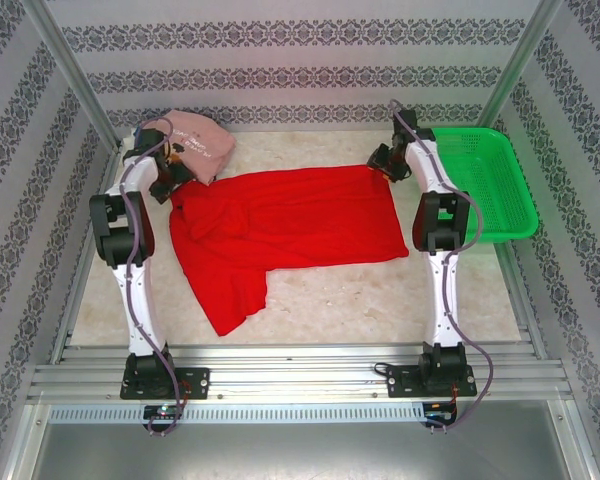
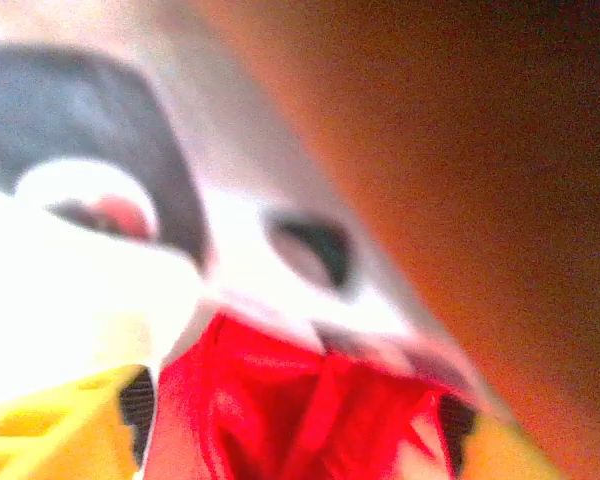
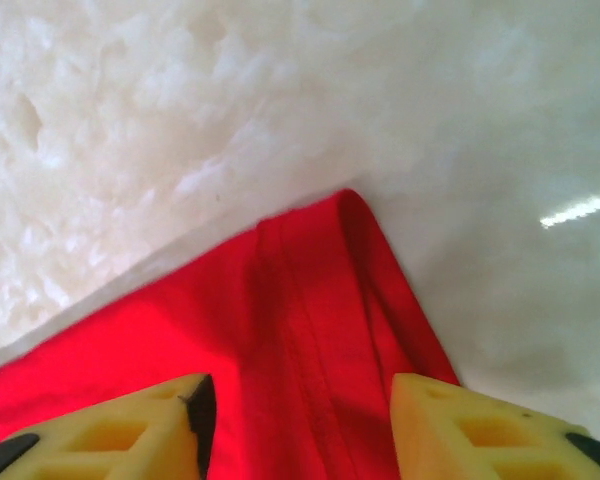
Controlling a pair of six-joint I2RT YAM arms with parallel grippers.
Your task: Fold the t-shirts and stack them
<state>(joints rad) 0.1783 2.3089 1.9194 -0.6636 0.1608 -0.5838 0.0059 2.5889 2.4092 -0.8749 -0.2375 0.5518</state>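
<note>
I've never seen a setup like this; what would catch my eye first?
The bright red shirt, spread across the middle of the table, stands out most. Next come the green basket at the far right and a pink shirt folded in the far left corner.

The top view is bright, evenly lit and sharp, with only faint shadows on the desk (image 1: 380, 300). The left wrist view is badly blurred and blown out at left, the red t-shirt (image 2: 310, 420) a smear. The right wrist view carries a white glare streak.
</note>
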